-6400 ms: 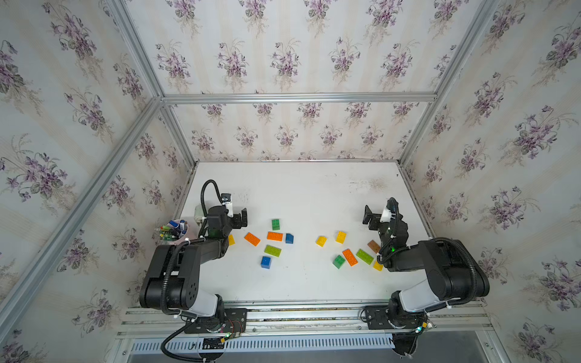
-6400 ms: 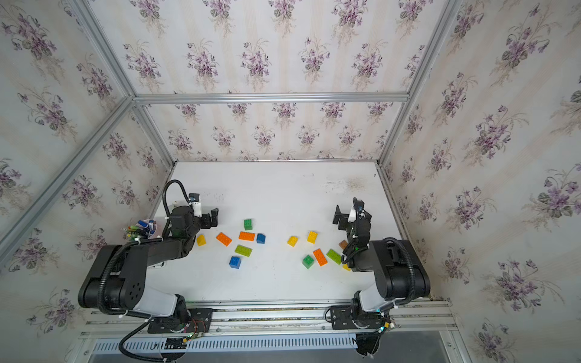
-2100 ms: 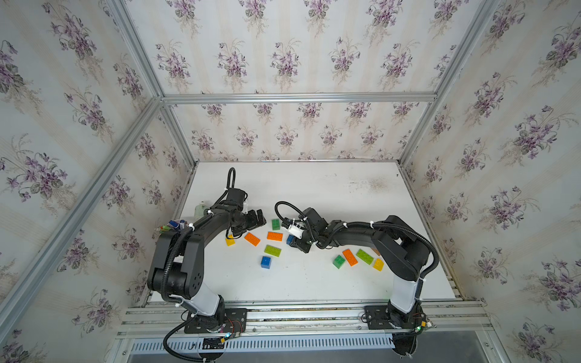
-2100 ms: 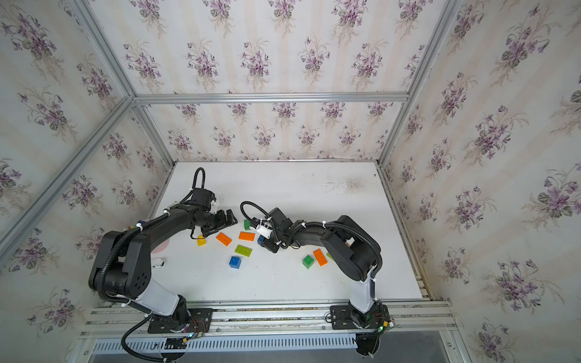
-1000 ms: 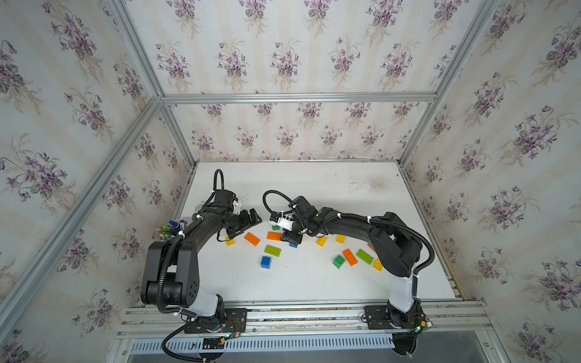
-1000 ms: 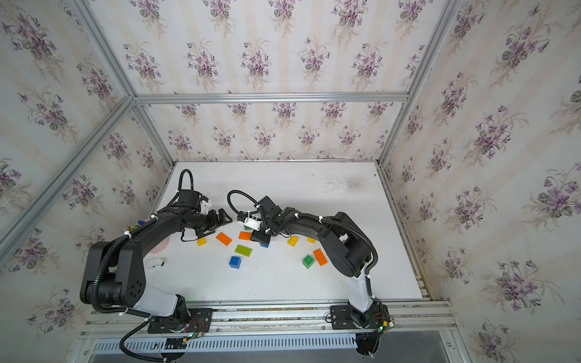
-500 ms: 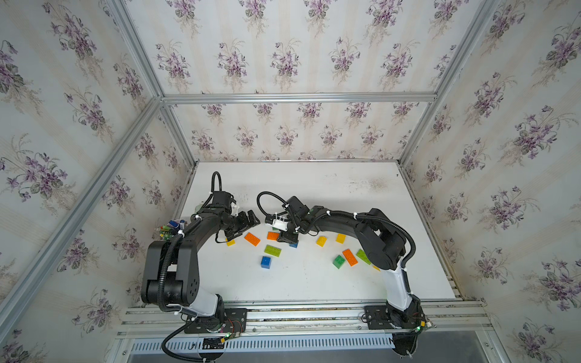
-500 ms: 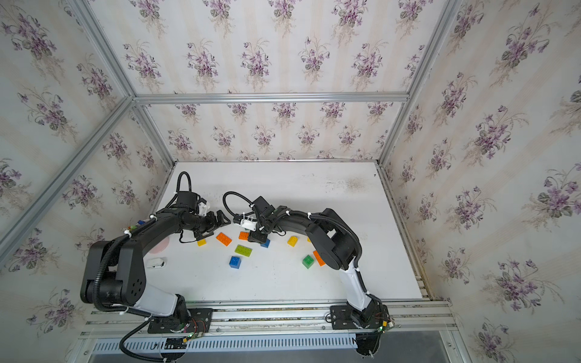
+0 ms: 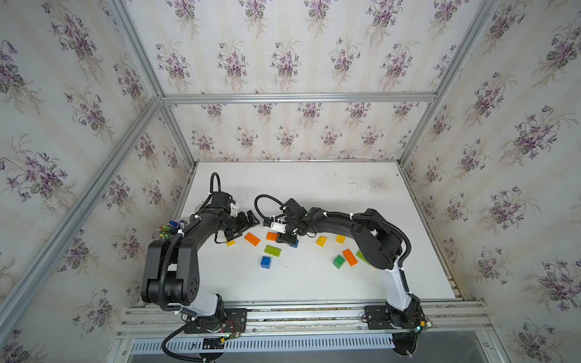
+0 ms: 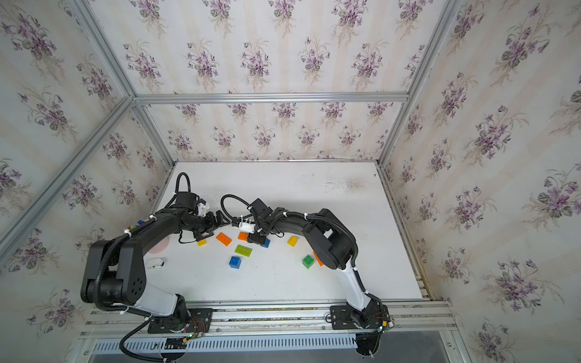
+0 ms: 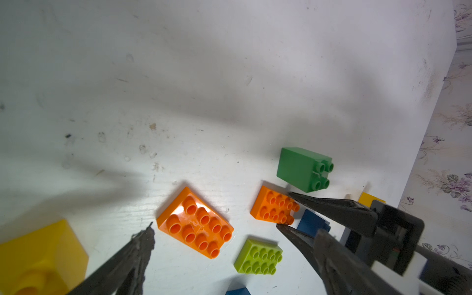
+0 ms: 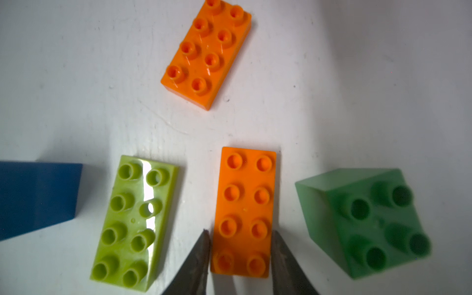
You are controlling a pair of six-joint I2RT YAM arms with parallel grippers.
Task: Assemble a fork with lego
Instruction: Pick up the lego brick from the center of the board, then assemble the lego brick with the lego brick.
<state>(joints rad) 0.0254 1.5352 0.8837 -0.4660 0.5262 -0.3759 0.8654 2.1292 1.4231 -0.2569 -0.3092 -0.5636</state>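
Right gripper point(image 12: 240, 258) sits low centre in its wrist view, jaws narrowed onto the sides of the orange brick point(image 12: 244, 212) lying flat on the tabletop point(image 9: 314, 283); lime brick point(image 12: 134, 218) just left of it, dark green brick point(image 12: 367, 227) right; left gripper point(image 9: 243, 221) hovers mid-left in a top view, jaws wide apart, holding nothing.

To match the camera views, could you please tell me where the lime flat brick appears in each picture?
In a top view: lime flat brick mid-table, just beyond the blue cube.
In a top view: same spot.
Left wrist: in view, near the dark fingers.
Right wrist: in view, lying parallel to its orange neighbour.
Shared landmark: the orange brick next to it.
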